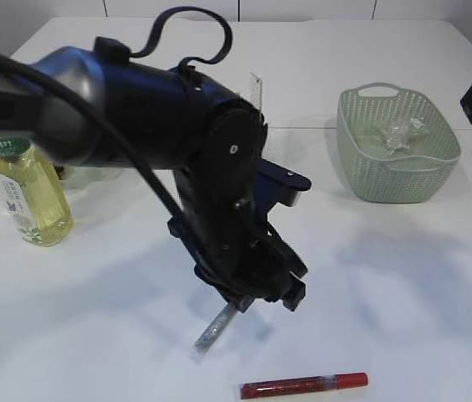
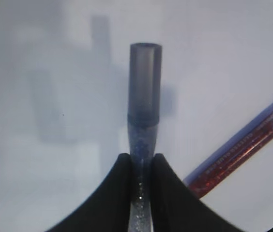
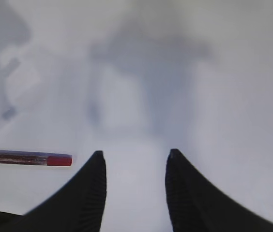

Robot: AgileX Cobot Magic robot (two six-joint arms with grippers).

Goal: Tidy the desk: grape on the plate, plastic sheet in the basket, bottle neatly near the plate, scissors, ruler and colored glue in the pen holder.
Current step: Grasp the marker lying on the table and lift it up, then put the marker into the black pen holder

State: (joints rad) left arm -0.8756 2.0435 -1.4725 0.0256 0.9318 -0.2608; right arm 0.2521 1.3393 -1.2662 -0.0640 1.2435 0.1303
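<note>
A lab-style test bench: a bare white table (image 1: pixel 403 276) fills the frame, white panelled wall (image 1: pixel 303 8) along the top edge, black robot arm (image 1: pixel 135 109) at centre left.

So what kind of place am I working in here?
Probably a staged desk-tidying setup: a plain white table holding a green basket, a drink bottle and glitter glue pens, one red, one in the left gripper.

Glossy black left arm (image 1: pixel 161 109) with looping black cable, curved matte black jaws
</note>
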